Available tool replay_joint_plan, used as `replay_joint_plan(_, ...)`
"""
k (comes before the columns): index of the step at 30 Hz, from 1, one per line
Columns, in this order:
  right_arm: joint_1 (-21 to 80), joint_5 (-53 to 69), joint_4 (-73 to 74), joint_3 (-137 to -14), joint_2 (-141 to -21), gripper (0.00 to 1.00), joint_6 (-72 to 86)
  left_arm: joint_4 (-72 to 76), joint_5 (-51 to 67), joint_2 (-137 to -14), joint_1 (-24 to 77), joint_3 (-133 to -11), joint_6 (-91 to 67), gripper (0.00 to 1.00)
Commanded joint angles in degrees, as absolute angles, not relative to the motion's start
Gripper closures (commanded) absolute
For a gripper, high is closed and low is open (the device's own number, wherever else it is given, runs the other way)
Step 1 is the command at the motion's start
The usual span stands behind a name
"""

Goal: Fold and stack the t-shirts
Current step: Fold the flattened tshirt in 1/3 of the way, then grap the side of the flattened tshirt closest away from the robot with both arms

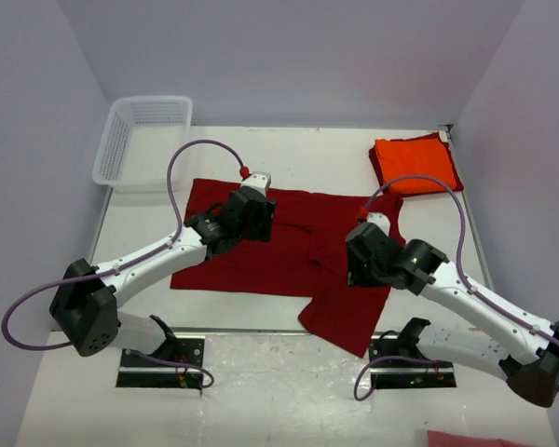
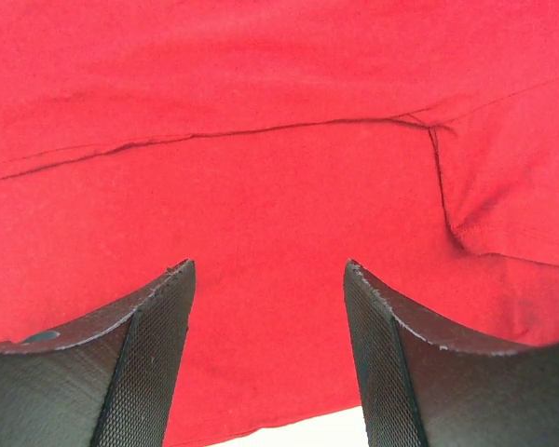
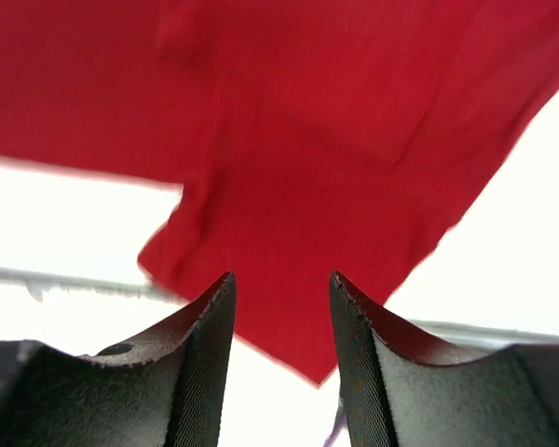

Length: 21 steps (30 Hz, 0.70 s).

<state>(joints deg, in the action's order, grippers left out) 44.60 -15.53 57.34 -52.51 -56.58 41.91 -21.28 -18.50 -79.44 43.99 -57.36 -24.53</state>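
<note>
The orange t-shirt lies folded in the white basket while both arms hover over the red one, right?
No. The top external view shows the orange t-shirt folded on the table at the back right, outside the white basket at the back left. The rest is right.

- The left arm (image 1: 140, 261), left of the crimson t-shirt (image 1: 261, 256), has white shell links, black joint housings and a blocky black shoulder.
- The right arm (image 1: 484, 312), right of the shirt, has the same white-and-black build.
- A purple cable (image 1: 180, 168) loops along each arm. The left one ends in a red cap (image 1: 245, 171) at the shirt's far edge.
- Dark base plates (image 1: 163, 363) sit on the near side of the shirt.
- The left gripper (image 2: 270, 270) and right gripper (image 3: 281, 277) have matte black fingers (image 2: 149, 354) with finely cross-hatched inner faces and rough tips.
</note>
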Motion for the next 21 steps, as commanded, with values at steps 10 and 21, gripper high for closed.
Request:
replay_joint_plan(10, 74.5, -18.2, 63.4, -41.4, -63.0, 0.54, 78.0, -22.5, -19.9, -74.9, 43.6, -56.2, -24.4, 0.34)
replay_joint_plan(21, 79.0, -15.6, 56.0, -33.6, -67.4, 0.54, 84.1, -22.9, -18.5, -73.0, 43.0, -54.5, -23.5, 0.33)
